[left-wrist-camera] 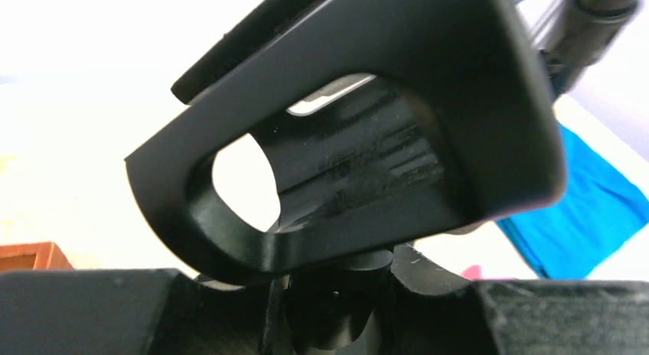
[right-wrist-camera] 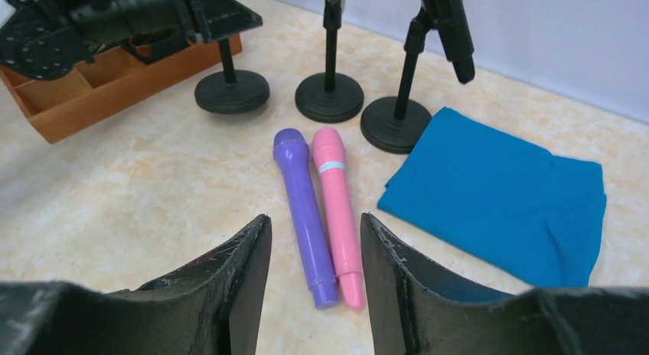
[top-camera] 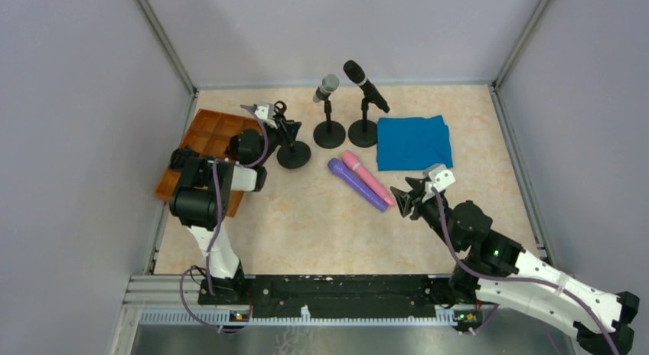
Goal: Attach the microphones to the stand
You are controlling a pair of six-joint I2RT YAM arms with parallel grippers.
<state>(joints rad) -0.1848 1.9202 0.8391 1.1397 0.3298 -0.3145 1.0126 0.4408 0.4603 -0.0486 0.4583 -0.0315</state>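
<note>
Three black stands are at the back. The left stand [top-camera: 293,154] has an empty clip [left-wrist-camera: 344,164]. My left gripper [top-camera: 277,128] is shut on this stand's neck just under the clip, seen close in the left wrist view [left-wrist-camera: 337,294]. The middle stand [top-camera: 330,133] holds a grey microphone [top-camera: 327,87]. The right stand [top-camera: 363,133] holds a black microphone [top-camera: 366,86]. A purple microphone [right-wrist-camera: 302,210] and a pink microphone [right-wrist-camera: 337,210] lie side by side on the table. My right gripper [right-wrist-camera: 314,240] is open and empty, just short of their near ends.
A folded blue cloth [top-camera: 413,141] lies right of the stands and the loose microphones. A wooden compartment tray [top-camera: 207,144] sits at the left, under my left arm. Grey walls close the table in on three sides.
</note>
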